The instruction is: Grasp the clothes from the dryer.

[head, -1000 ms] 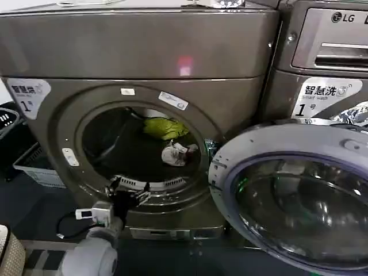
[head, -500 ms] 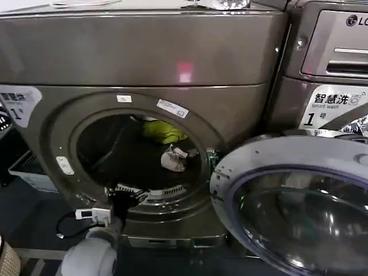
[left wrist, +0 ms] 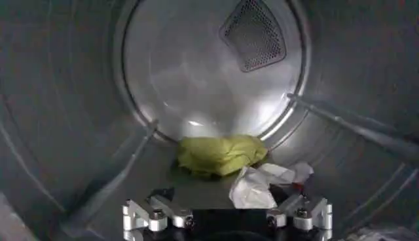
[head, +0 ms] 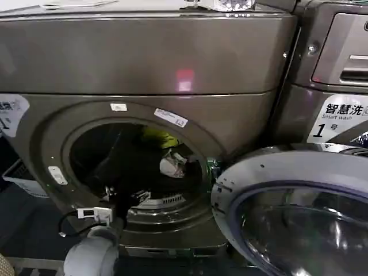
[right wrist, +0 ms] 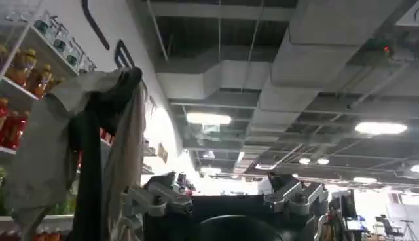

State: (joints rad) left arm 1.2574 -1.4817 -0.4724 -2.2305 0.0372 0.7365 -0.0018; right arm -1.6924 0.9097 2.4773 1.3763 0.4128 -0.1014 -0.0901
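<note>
The left claw (left wrist: 227,216) is held released inside the dryer (head: 144,69). The clothes (left wrist: 221,154) lie just ahead of it. It should be lowered onto them before being clenched.

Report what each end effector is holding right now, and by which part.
Nothing is held. The left end effector is open inside the dryer, short of the clothes. The right end effector is open and empty, pointing at the ceiling.

Two cloth pieces: lime-green garment (left wrist: 221,154), white bundle (left wrist: 256,186). One open dryer (head: 144,63). One neighbouring machine (head: 333,63).
</note>
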